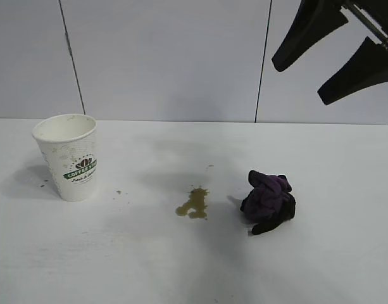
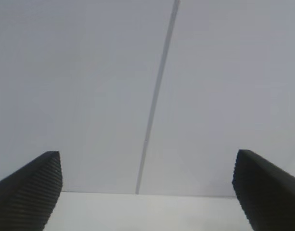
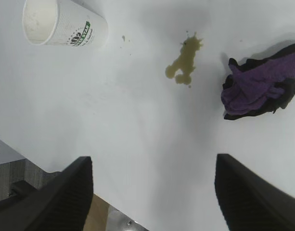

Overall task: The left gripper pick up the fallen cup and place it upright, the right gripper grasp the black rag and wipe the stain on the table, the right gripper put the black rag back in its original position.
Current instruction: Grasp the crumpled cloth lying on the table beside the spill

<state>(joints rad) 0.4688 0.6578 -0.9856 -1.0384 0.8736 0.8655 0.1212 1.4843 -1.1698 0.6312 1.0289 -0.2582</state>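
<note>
- The right gripper (image 1: 320,66) hangs high at the upper right of the exterior view, well above the surface (image 1: 181,266), its two dark fingers (image 1: 307,31) spread apart and holding nothing.
- In the right wrist view the same right gripper (image 3: 152,192) points down at a slant over the surface (image 3: 137,120), with bare white surface between its fingers.
- The left gripper (image 2: 147,192) shows only in its own wrist view; it points about level toward the pale wall panels (image 2: 89,96), its ribbed fingers (image 2: 32,192) set very wide, with nothing between them.
- One cup (image 1: 68,156) stands upright on the left part of the surface, mouth up, well clear of everything else.
- One stain (image 1: 194,204) lies near the middle, with a few small droplets beside it.
- One purple and black rag (image 1: 268,201) sits bunched just right of the stain, apart from it.
- The surface's far edge meets the wall behind the cup; open surface runs in front of all three things and between the cup and the stain.
</note>
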